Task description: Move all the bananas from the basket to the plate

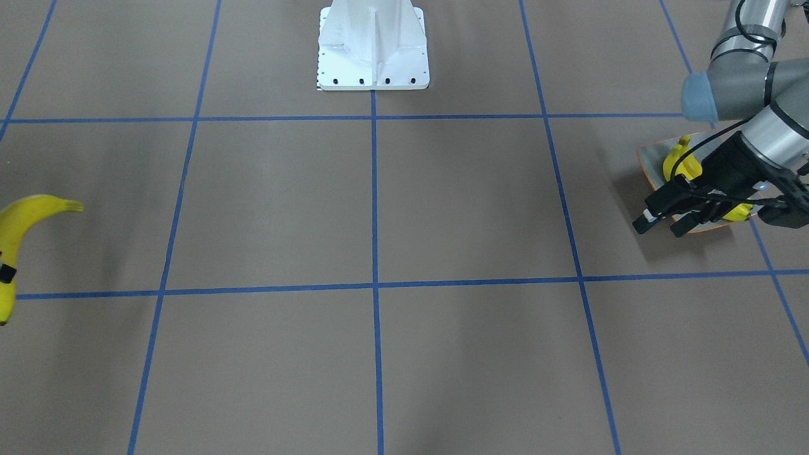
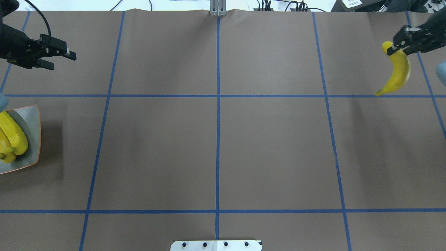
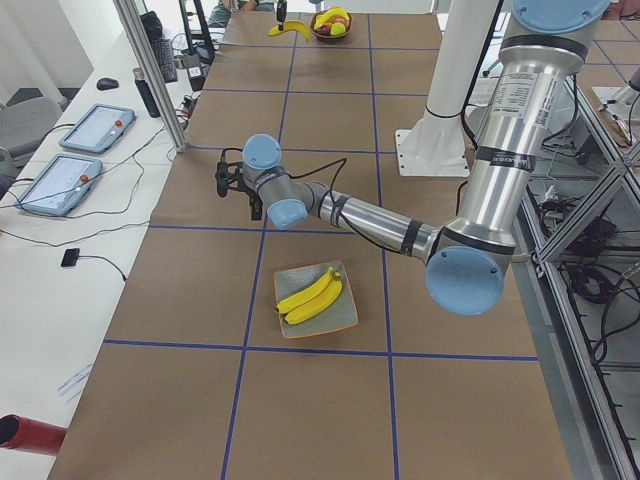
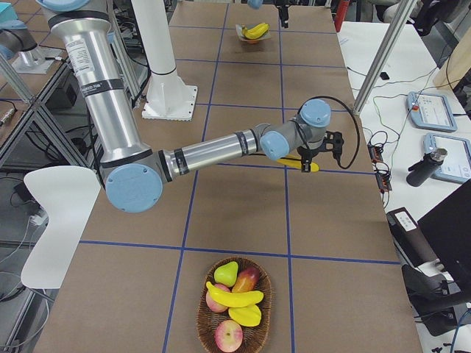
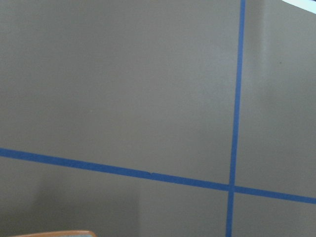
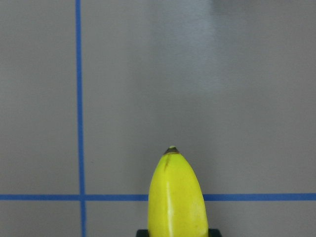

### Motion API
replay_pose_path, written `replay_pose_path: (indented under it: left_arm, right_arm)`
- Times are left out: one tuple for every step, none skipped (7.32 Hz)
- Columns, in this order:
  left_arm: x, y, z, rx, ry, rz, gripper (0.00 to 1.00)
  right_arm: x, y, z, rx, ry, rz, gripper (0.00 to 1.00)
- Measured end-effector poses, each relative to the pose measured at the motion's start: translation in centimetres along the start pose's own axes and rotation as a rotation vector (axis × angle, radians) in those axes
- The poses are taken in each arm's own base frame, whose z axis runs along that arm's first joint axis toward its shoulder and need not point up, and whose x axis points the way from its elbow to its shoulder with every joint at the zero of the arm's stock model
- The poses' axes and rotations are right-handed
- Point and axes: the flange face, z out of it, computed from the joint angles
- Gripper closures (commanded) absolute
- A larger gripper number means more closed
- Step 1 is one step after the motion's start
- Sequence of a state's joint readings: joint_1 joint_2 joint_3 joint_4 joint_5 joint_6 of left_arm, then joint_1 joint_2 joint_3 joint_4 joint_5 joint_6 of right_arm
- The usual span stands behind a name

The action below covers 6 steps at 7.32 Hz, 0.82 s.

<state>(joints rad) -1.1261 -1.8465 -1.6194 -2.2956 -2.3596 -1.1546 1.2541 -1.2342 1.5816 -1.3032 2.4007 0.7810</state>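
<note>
– Yellow fruit on the grey-green plate [image 3: 346, 316]: how much of it?
– Two bananas [image 3: 310, 295] lie side by side and touching, inside its orange rim. That plate sits at the robot's left end of the brown desk [image 2: 271, 150].
– And the woven basket [image 4: 200, 318]?
– It stands at the opposite end, on the robot's right. One banana [image 4: 235, 298] lies across the middle of it, over mixed fruit: a green pear [image 4: 227, 273], a red apple [image 4: 249, 279], another reddish apple [image 4: 228, 336] and a yellow piece [image 4: 246, 315] of a kind that cannot be told.
– What does the right gripper [image 2: 392, 45] have?
– Its jaws are closed on one end of a fourth banana [image 2: 399, 73]. This one hangs curved above the desk, clear of the surface, away from the basket and well apart from the plate.
– And the left gripper [image 2: 63, 61]?
– Its jaws stand apart with nothing between them. It hovers over the desk beyond the plate, on the side away from the robot's base [image 1: 373, 44], touching neither dish nor fruit.
</note>
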Motion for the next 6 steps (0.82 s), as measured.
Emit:
replay_pose_path:
  left_arm:
    - [3.0, 0.4, 1.3, -0.021, 0.028, 0.012, 0.00]
    - [6.4, 1.2, 2.4, -0.041, 0.067, 0.043, 0.00]
    - [9.2, 2.2, 3.3, -0.056, 0.111, 0.089, 0.00]
    - [12.2, 3.6, 4.2, -0.073, 0.166, 0.143, 0.00]
    - [15.7, 5.1, 5.2, -0.094, 0.217, 0.181, 0.00]
    - [19.7, 6.6, 6.1, -0.121, 0.263, 0.207, 0.01]
  right_arm:
    - [-5.8, 0.7, 1.2, 0.005, -0.019, 0.033, 1.00]
    - [-10.9, 2.0, 2.3, 0.006, -0.036, 0.053, 1.00]
    - [-15.0, 3.4, 3.3, 0.003, -0.052, 0.057, 1.00]
    - [-18.4, 4.9, 3.9, -0.005, -0.072, 0.038, 1.00]
    - [-20.7, 6.5, 4.1, -0.015, -0.091, 0.013, 1.00]
    - [-22.4, 7.9, 4.4, -0.030, -0.107, -0.012, 1.00]
